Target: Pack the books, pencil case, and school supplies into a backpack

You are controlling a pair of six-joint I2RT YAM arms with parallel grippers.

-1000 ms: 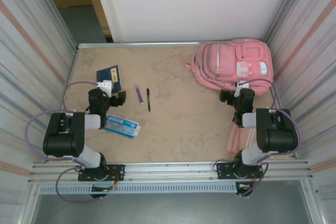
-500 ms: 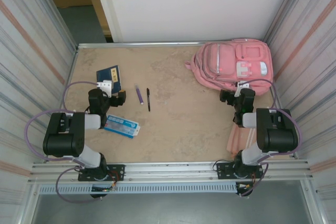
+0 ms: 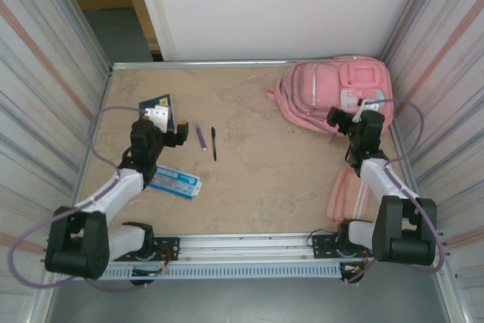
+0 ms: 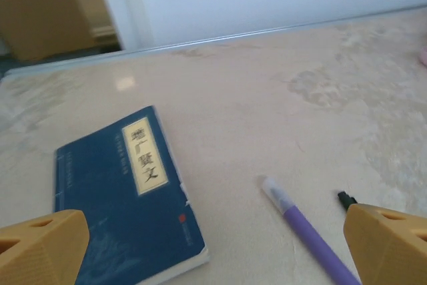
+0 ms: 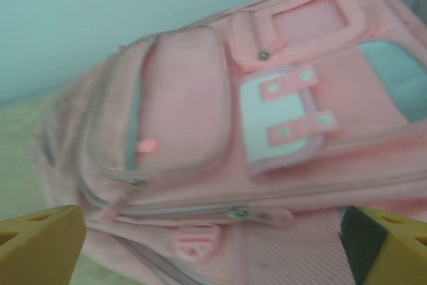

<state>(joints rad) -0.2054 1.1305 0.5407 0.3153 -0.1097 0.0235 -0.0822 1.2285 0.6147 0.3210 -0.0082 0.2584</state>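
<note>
Backpack (image 3: pixel 333 90) (pink, zipped pockets facing up) lies at the bench's (image 3: pixel 257 179) 1 o'clock. The right end effector (image 3: pixel 352 113) is spread wide and empty at its 6 o'clock edge. The left end effector (image 3: pixel 172 122), also wide and empty, hovers at 9 o'clock between navy book (image 4: pixel 127 191) and purple pen (image 4: pixel 307 231). The pencil case (image 3: pixel 175 181) sits at 8 o'clock.

Blue book (image 4: pixel 127 198) and purple pen (image 4: pixel 308 233) lying on the table (image 4: pixel 267 98)
The book is sitting left of the pen, apart from it; yellow fingers (image 4: pixel 40 248) are standing wide apart at the bottom corners.
</note>
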